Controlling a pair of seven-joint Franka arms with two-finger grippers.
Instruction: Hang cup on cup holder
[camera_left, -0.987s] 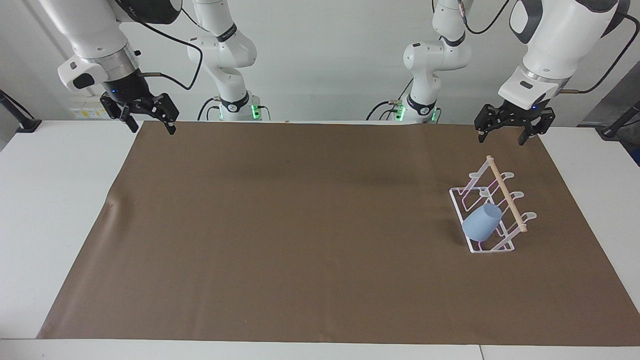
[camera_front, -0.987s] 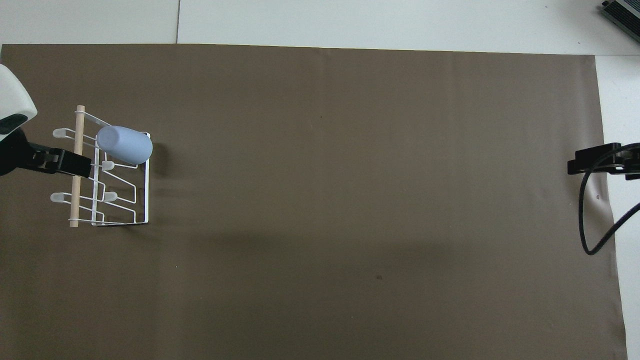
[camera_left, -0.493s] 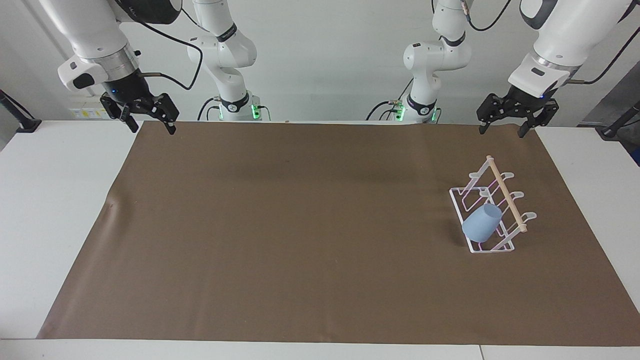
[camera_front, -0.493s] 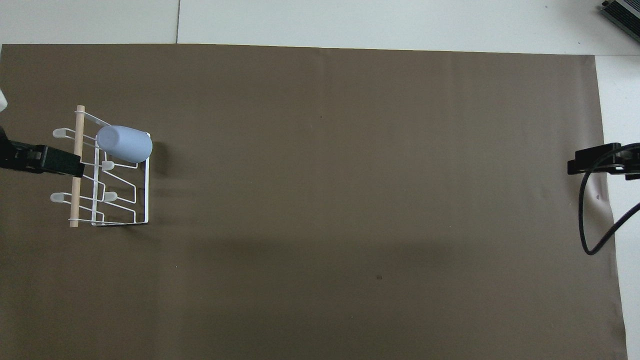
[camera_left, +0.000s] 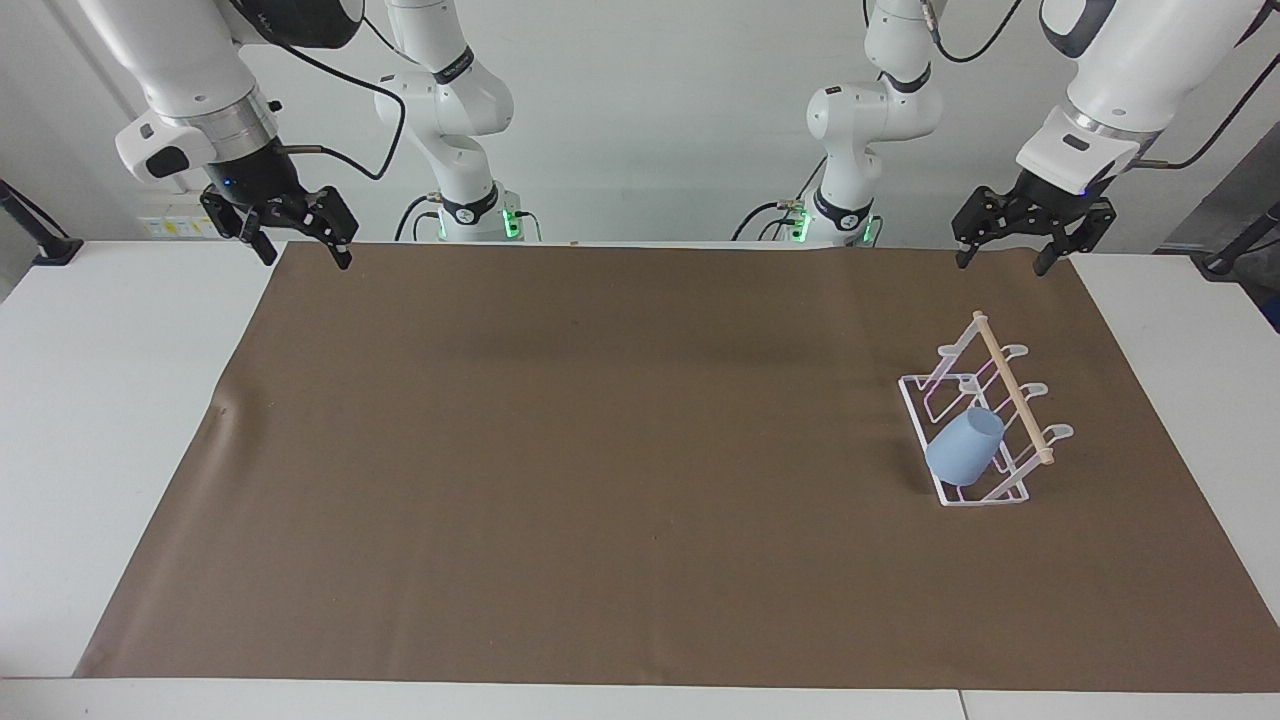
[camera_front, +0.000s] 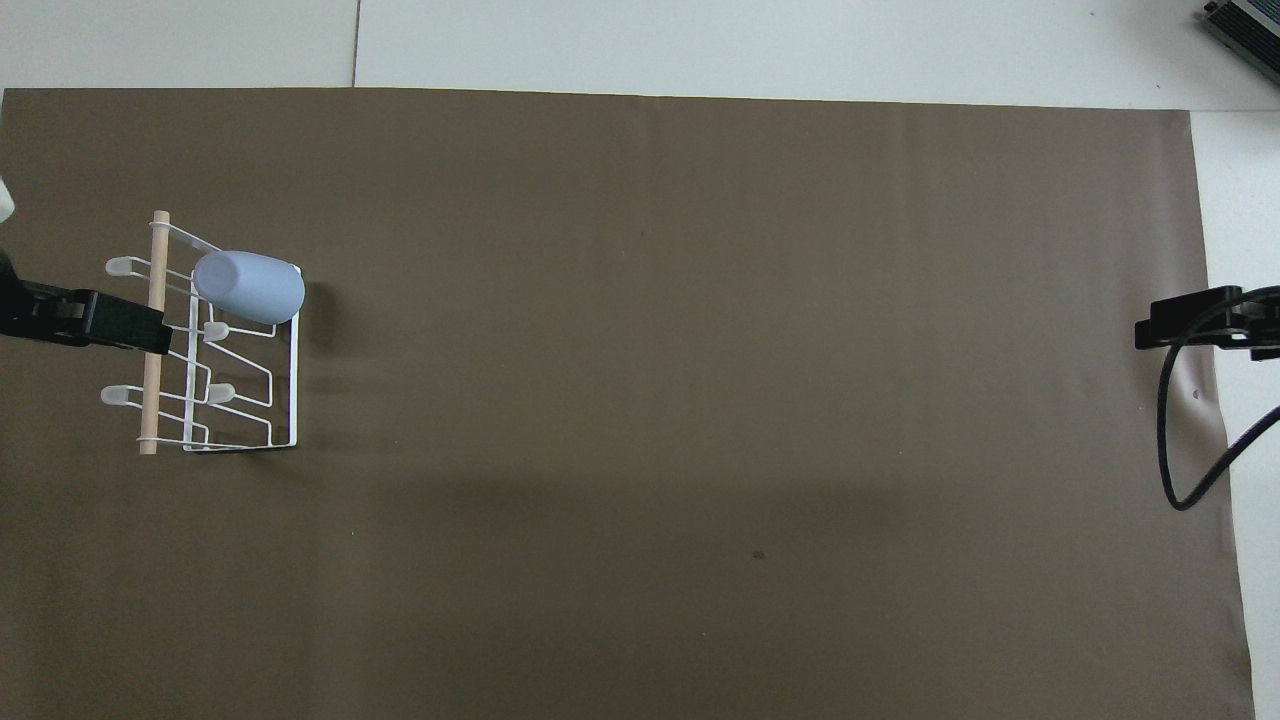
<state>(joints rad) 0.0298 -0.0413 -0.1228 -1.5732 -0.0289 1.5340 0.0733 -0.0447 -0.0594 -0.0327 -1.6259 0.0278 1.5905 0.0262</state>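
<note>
Cup (camera_left: 965, 447): seen hung mouth-down and slanted on a prong of the cup holder (camera_left: 1015, 392), at the holder's end farthest from the robots; base pointed up and away from the counter's middle.
Cup holder: stood on the brown mat (camera_left: 600, 450) toward the left arm's end of the counter (camera_left: 110, 400); wooden dowel along its top run roughly from near the robots to away from them; the remaining prongs are seen bare.
Cup's long axis: tilted along its prong, crosswise to the dowel.
Left tool (camera_left: 1015, 245): raised in the air over the mat's edge at the robots' side; fingers parted, nothing between them; well apart from the cup in the facing view, though the overhead view lays it across the dowel.
Right tool (camera_left: 295, 235): raised over the mat's corner at the right arm's end, fingers parted and empty; this arm is judged to be waiting.
Nearer arm: the left; cup and holder lie forward of its tool and below it.
Containers: the cup alone, its inside hidden; the holder carries only the cup.
Task stage: judged done, no grasp seeming to be needed; a slip off the prong is judged the only risk.
</note>
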